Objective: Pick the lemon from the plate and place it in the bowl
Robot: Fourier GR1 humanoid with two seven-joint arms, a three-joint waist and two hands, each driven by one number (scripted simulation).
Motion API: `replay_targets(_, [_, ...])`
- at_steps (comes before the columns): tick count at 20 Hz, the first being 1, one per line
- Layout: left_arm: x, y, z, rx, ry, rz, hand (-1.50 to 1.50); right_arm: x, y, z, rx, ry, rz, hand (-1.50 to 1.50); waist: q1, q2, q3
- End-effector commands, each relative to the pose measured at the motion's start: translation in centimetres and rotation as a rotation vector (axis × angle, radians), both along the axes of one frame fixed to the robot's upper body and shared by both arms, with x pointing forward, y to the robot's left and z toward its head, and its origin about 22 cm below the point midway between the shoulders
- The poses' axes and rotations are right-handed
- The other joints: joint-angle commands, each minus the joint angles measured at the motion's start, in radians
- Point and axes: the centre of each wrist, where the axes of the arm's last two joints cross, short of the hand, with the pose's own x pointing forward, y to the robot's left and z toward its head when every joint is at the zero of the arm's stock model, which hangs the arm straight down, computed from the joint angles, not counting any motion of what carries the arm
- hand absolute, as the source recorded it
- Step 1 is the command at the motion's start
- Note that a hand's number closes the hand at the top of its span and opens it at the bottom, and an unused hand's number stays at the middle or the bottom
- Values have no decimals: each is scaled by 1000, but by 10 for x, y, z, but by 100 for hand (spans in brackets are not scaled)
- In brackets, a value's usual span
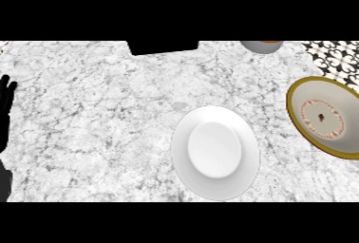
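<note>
Lemon was nowhere in view: the white plate lay bare, and the gold-rimmed bowl at the right showed only its patterned floor. By judgement such a fruit would be light, firm and slightly waxy (apt to roll), best taken across its middle. The marbled counter looked hard and smooth. The left robot hand rested released, fingers up, at the left edge; the right was unseen.

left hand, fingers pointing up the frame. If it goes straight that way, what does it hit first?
Nothing visible: the left hand rests open at the left edge, with only bare counter ahead of its fingers up to the counter's far edge. Height above the counter is unclear.
</note>
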Motion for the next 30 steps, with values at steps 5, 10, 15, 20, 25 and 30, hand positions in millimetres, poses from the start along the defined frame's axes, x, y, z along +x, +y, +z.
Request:
replay_targets(5, [-2, -2, 4, -6, 2, -27, 0, -68, -95, 116, 57, -290, 87, 150, 30, -3, -1])
replay_targets(10, [0, -21, 5, 2, -10, -77, 0, -112, -123, 143, 145, -460, 155, 150, 77, 7, -1])
replay_targets(15, [10, -25, 12, -4, -25, -98, 0, -115, -131, 188, 334, -531, 234, 150, 103, 16, -3])
replay_targets(20, [30, -31, 17, 15, -36, -124, 0, -73, -114, 218, 420, -491, 251, 150, 118, 21, -5])
replay_targets(25, [24, -25, 23, 7, -18, -125, 0, -44, -86, 228, 422, -450, 257, 150, 126, 19, -5])
replay_targets(30, [23, -30, 33, 14, -28, -148, 0, -4, -50, 203, 433, -366, 287, 150, 138, 19, -5])
